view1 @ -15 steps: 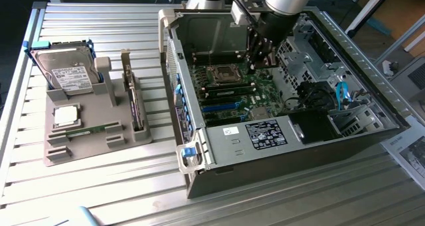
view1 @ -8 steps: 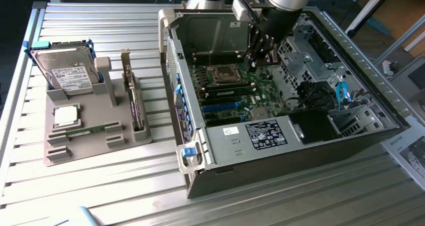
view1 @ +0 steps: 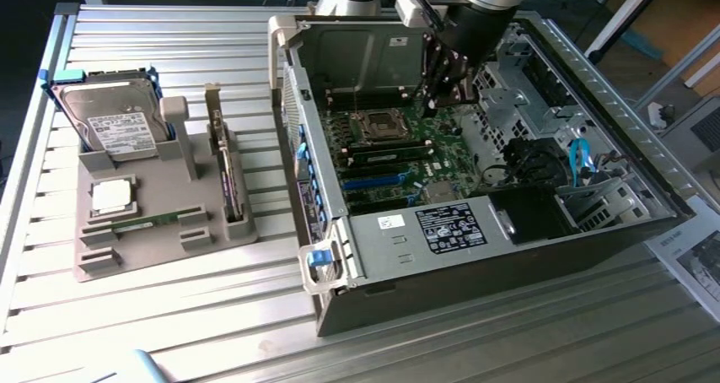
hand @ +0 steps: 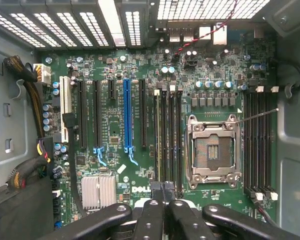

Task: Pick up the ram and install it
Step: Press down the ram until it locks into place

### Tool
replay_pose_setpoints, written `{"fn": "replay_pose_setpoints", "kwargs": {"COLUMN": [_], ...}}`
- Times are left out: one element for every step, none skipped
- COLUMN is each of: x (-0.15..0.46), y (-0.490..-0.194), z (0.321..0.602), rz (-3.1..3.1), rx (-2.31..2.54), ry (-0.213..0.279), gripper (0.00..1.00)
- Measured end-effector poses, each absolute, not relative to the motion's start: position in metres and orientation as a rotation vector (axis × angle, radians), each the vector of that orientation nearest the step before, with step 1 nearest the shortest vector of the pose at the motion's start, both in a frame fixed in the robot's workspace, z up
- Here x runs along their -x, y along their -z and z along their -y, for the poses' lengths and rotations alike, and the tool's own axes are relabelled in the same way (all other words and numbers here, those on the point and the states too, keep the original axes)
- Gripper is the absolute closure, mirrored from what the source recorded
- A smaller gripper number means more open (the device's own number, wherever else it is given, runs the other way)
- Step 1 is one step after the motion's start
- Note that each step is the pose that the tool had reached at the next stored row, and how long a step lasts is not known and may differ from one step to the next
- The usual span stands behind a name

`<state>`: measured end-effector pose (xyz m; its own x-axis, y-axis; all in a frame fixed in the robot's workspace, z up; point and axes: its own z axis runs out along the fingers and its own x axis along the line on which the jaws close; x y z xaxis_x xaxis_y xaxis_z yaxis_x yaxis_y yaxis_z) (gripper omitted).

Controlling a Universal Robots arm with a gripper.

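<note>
Green and thin, the ram (view1: 152, 221) stands on its long edge in a groove of the grey holder (view1: 135, 256), on the exterior view's left of the computer case (view1: 473, 256). It is well apart from your gripper (view1: 439, 96). Its long side runs across the holder, from the exterior view's left to its right, and rises a little toward the case. Just behind it sits the square silver chip (view1: 113, 196).

Your gripper hangs inside the open case, over the motherboard (hand: 115, 125). In the wrist view the gripper (hand: 165, 197) is right above the long black slots (hand: 167, 135) beside the empty chip socket (hand: 211, 150). The claw is shut, with nothing in it.

A second green strip (view1: 389, 157) shows in the case by those slots. It may be the other stick, but that is hard to tell.

The ram looks light and stiff, and it would likely break if bent. You should take it by its two long flat sides, near the middle, and keep off the tiny black chips and the bottom edge.
</note>
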<state>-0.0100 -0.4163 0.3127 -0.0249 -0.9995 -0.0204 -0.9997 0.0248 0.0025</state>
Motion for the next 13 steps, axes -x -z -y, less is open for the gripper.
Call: {"fn": "replay_pose_setpoints", "kwargs": {"x": [0.0099, 0.0100, 0.0100, 0.0100, 0.0099, 0.0099, 0.0099, 0.0100, 0.0099, 0.0100, 0.0100, 0.0099, 0.0099], "y": [-0.3127, -0.3127, -0.3127, -0.3127, -0.3127, -0.3127, -0.3127, -0.3127, -0.3127, -0.3127, -0.3127, -0.3127, -0.3126], "z": [0.4163, 0.4163, 0.4163, 0.4163, 0.4163, 0.4163, 0.4163, 0.4163, 0.4163, 0.4163, 0.4163, 0.4163, 0.4163], "rz": [-2.240, -2.240, -2.240, -2.240, -2.240, -2.240, -2.240, -2.240, -2.240, -2.240, -2.240, -2.263, -2.295], "rx": [2.185, 2.185, 2.185, 2.185, 2.185, 2.185, 2.185, 2.185, 2.185, 2.185, 2.184, 2.161, 2.125], "ry": [-0.025, -0.025, -0.025, -0.025, -0.025, -0.025, -0.025, -0.025, -0.025, -0.025, -0.025, -0.025, -0.025], "gripper": [0.90, 0.90, 0.90, 0.90, 0.90, 0.90, 0.90, 0.90, 0.90, 0.90, 0.90, 0.90, 0.90]}}
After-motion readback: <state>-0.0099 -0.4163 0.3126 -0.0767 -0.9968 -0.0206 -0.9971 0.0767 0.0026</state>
